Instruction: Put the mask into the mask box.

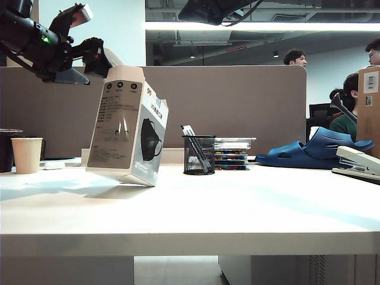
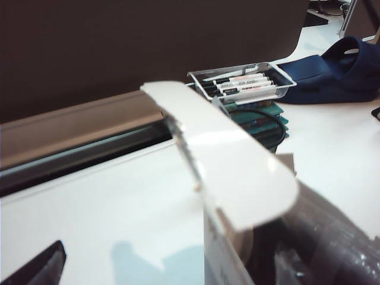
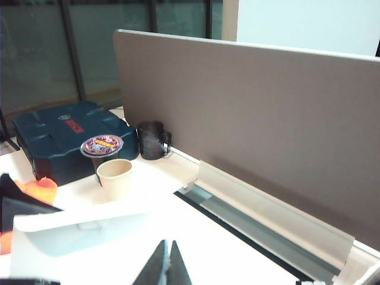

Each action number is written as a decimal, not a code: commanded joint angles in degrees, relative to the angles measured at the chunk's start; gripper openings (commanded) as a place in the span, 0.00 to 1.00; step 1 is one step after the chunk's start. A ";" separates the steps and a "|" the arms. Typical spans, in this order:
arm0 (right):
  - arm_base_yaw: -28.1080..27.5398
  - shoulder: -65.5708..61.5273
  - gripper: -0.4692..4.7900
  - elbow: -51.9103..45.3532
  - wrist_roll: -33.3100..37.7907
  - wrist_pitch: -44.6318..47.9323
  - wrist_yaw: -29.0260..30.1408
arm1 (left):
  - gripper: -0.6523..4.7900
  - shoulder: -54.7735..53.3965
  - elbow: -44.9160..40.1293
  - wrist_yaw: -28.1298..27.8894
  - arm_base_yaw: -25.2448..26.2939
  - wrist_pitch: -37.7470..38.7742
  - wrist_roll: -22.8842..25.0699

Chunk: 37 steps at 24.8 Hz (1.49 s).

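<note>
The mask box (image 1: 127, 124) is tilted on the surface (image 1: 237, 202) at left – long axis near upright, top leaning right, a flap (image 2: 225, 160) raised; "3D" is printed beside its mask picture. The left end effector (image 1: 89, 50) is spread wide above it – the right end effector (image 3: 168, 264) is pinched closed, empty

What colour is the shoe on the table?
Dark blue. The shoe shows best in the exterior view, lying at the right near the back.

The mask box (image 1: 127, 127) stands tilted on the table (image 1: 190, 208), left of the pen cup (image 1: 199, 155). A paper cup (image 1: 27, 154) sits further left. Right of the pen cup lie stacked trays (image 1: 233, 153), then a clog (image 1: 314, 151). The left gripper (image 1: 89, 50) hangs above the box.
</note>
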State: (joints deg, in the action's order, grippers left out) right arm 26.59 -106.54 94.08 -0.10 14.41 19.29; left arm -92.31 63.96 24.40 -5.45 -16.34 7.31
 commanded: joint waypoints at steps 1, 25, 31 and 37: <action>0.04 0.39 0.08 0.37 -0.15 -0.90 2.89 | 1.00 0.66 0.28 0.28 -0.04 -5.57 0.17; -0.02 1.51 0.08 0.37 -0.04 -10.60 13.11 | 0.97 4.33 0.26 -1.36 -0.04 -9.99 -0.44; -0.48 6.14 0.08 0.37 -3.74 -11.98 2.99 | 0.89 12.50 0.22 -8.87 0.72 -7.37 -0.44; -4.63 12.76 0.08 0.35 -4.68 -19.10 -4.48 | 0.56 21.18 0.22 -10.49 2.51 -0.74 -0.33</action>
State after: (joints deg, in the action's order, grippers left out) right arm 23.03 -95.53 94.08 -4.49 -2.59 17.41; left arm -72.51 64.03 14.90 -3.38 -19.00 6.83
